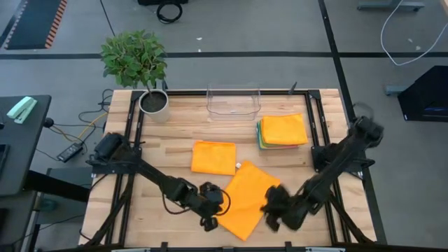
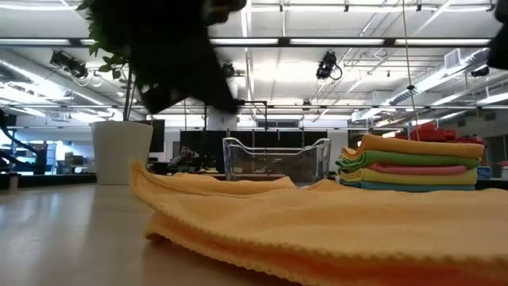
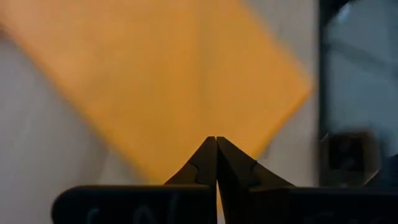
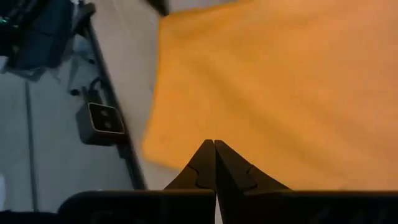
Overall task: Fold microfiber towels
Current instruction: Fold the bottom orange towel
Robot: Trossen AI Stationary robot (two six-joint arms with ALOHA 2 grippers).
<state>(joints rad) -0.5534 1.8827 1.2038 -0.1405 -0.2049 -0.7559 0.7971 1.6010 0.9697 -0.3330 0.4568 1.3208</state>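
Observation:
An orange towel [image 1: 245,199] lies slantwise on the table near its front edge. It fills the foreground of the low view [image 2: 317,230], where its left end stands a little raised. My left gripper [image 1: 210,208] is shut above the towel's left edge, seen in the left wrist view [image 3: 216,140]. My right gripper [image 1: 274,208] is shut above its right edge, seen in the right wrist view [image 4: 214,143]. A second orange towel [image 1: 213,157] lies folded at mid-table. A stack of coloured towels [image 1: 283,131] with an orange one on top lies at the back right. My left gripper's shut fingertips [image 3: 208,155] stand over the orange towel's edge [image 3: 155,168], coming from above. They do not touch it. My right gripper's shut fingertips [image 4: 224,158] stand over the towel near its edge [image 4: 161,155], from above. They do not touch it.
A clear plastic bin [image 1: 233,101] stands at the back middle, and a potted plant [image 1: 152,101] at the back left corner. Black frame rails [image 1: 133,133] run along both sides of the table. Bare wood lies between the folded towel and the bin.

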